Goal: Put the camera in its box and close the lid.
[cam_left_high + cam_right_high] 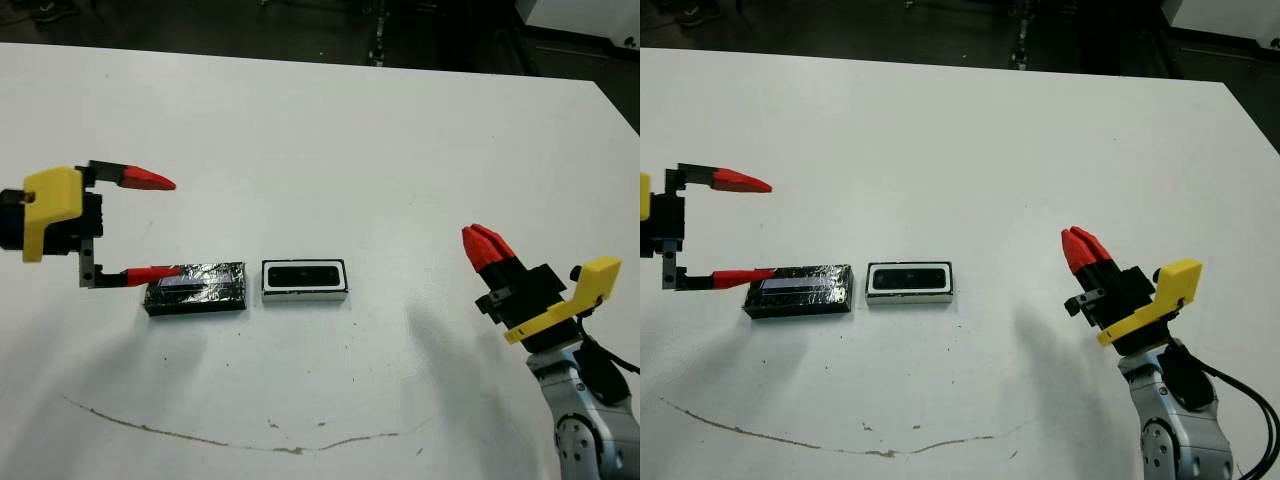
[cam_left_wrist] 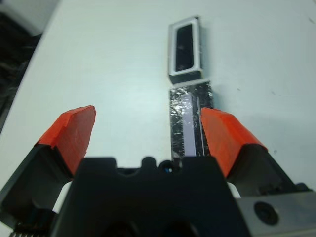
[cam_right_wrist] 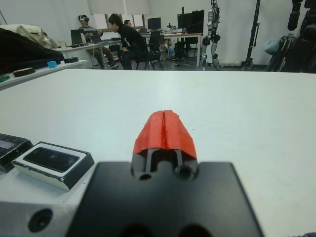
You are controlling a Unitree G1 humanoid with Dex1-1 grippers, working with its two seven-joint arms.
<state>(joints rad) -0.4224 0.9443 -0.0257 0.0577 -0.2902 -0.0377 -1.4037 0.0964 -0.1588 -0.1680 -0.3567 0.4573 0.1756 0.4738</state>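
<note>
The box [image 1: 304, 294], a small white-rimmed tray, sits at the table's middle with the glossy black camera [image 1: 305, 275] lying inside it. Just left of it, almost end to end, lies the crinkly black lid [image 1: 205, 289], flat on the table. My left gripper [image 1: 173, 227] is open at the lid's left end. One red fingertip [image 1: 160, 272] reaches over that end; whether it touches is unclear. In the left wrist view the lid [image 2: 189, 116] runs along the inside of one finger. My right gripper [image 1: 484, 240] hovers shut and holds nothing, far right of the box.
A thin brownish smear [image 1: 240, 440] curves across the table near its front edge. The table's far edge [image 1: 300, 58] borders dark floor. In the right wrist view, people [image 3: 126, 42] sit at desks well beyond the table.
</note>
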